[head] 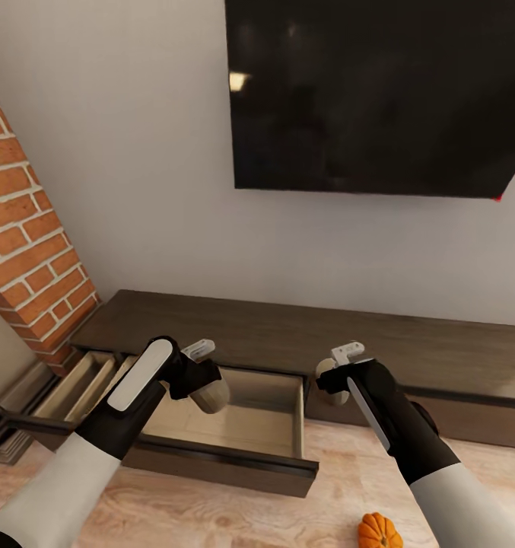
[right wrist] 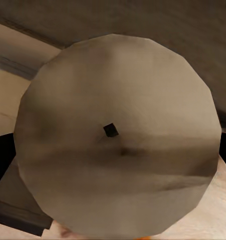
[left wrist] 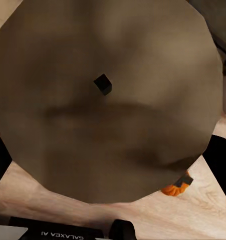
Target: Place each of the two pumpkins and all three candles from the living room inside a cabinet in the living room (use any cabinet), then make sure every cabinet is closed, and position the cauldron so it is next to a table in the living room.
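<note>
Candle tops point(left wrist: 107, 100) crowd your wrist cameras; head view places your left end effector point(head: 200, 380), gripping one candle, over the open cabinet drawer point(head: 242, 430), right end effector point(head: 341, 373) gripping another point(right wrist: 118, 135) beside it.

We are in a home's living room: a wall-mounted television point(head: 379, 95), a long low wooden cabinet point(head: 303, 342), a brick column point(head: 29, 243), wood flooring point(head: 234, 517).
</note>
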`<state>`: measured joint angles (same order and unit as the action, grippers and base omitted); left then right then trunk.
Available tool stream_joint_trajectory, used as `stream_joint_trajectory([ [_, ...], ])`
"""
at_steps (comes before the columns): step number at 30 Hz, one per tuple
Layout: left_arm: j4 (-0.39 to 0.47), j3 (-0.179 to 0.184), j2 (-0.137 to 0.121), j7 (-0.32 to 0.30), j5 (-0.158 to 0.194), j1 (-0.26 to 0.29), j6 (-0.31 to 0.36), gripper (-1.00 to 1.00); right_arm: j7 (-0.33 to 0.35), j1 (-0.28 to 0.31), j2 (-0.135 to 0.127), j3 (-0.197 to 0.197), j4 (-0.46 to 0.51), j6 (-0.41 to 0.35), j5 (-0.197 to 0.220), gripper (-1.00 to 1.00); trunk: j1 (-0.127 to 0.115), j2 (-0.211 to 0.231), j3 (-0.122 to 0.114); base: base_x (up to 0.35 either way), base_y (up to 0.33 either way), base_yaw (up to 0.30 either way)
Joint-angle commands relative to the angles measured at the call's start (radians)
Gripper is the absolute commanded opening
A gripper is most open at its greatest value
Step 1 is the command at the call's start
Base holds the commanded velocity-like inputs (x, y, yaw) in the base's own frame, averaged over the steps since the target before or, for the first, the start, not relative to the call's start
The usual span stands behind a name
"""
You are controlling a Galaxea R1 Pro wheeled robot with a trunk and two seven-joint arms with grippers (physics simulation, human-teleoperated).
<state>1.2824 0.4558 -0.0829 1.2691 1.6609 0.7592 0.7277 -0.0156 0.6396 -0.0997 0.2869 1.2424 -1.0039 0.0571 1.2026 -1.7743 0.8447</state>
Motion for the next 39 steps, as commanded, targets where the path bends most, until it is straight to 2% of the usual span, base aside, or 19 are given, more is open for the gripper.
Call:
stream_joint_trajectory([
  [1,0.0,0.0,0.0,-0.001,0.0,0.0,-0.001,-1.0,0.0,0.0,0.0,0.0,0.0,0.0,-0.002,-1.0,0.0,0.0,0.0,0.224,0.233,0.0],
  [25,0.0,0.001,0.0,-0.002,0.0,0.0,-0.001,-1.0,0.0,-0.001,0.0,0.0,-0.001,0.001,-0.002,-1.0,0.0,0.0,0.025,0.246,0.224,0.145],
  [39,-0.001,0.001,0.0,-0.001,-0.001,0.0,0.002,-1.0,0.003,-0.001,0.0,0.0,-0.003,0.001,0.003,-1.0,0.0,0.0,0.01,0.242,0.185,-0.182],
])
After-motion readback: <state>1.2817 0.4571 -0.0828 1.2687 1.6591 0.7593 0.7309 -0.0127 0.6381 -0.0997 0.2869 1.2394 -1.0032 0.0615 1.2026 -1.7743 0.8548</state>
